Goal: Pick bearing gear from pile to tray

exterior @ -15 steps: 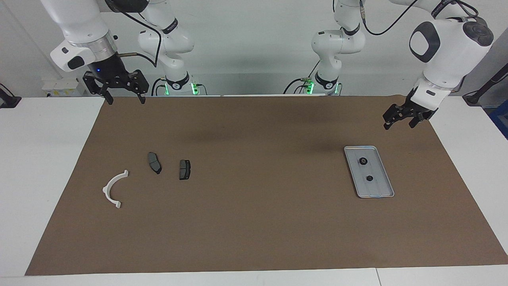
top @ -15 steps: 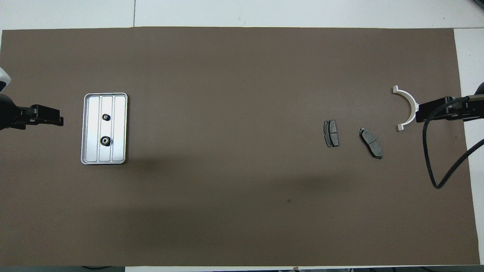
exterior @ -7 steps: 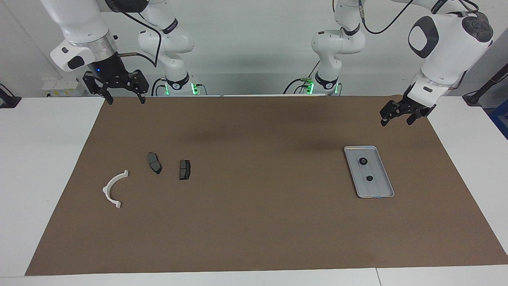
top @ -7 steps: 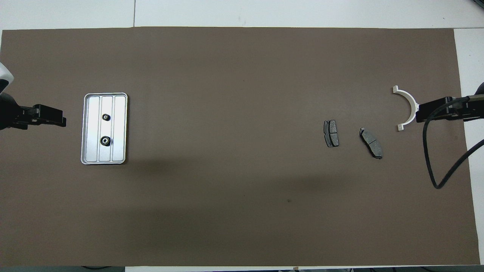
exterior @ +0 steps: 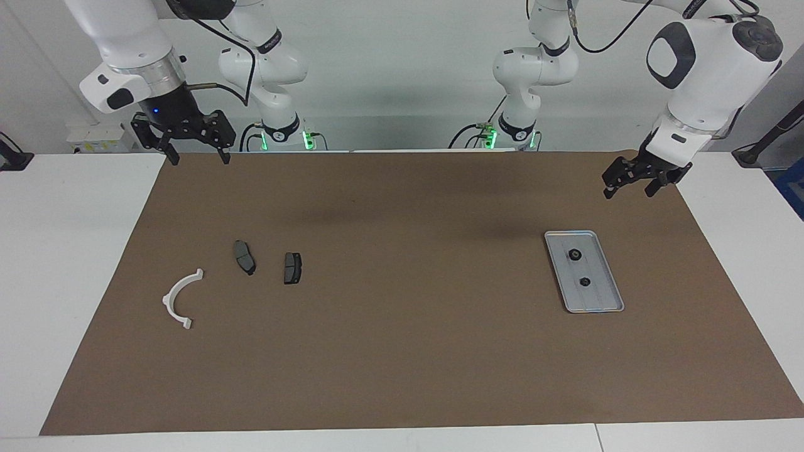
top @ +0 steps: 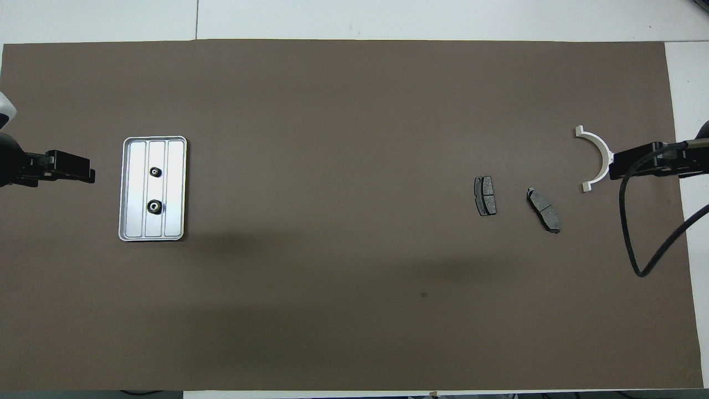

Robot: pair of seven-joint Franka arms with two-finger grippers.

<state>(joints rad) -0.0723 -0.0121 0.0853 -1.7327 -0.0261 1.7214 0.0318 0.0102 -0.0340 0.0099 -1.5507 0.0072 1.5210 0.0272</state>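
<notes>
- The left hand (exterior: 627, 186) hangs in the air over the mat (exterior: 402, 351) at the left arm's end of the bench, fingers apart and holding nothing, up and clear of the tray (exterior: 612, 279).
- The right hand (exterior: 195, 150) waits over the mat's edge at the right arm's end, fingers spread wide, also empty.
- The tray lies flat on the mat near the left hand; two small black bearing gears (exterior: 574, 254) sit on its ribbed floor, one nearer the robots, one farther, apart from each other.
- What remains of the pile lies toward the right arm's end: two dark brake pads (exterior: 244, 257) side by side and a white half-ring bracket (exterior: 180, 298) just beside them. No gear shows among them, though one so small might escape notice at this range.
- Judgement: the picking looks complete or nearly so.
- Risks: a low pass by the left hand could clip the tray's raised rim and jolt the round gears, which would likely roll; the right arm's dangling cable (top: 637, 244) could drag over the bracket.
</notes>
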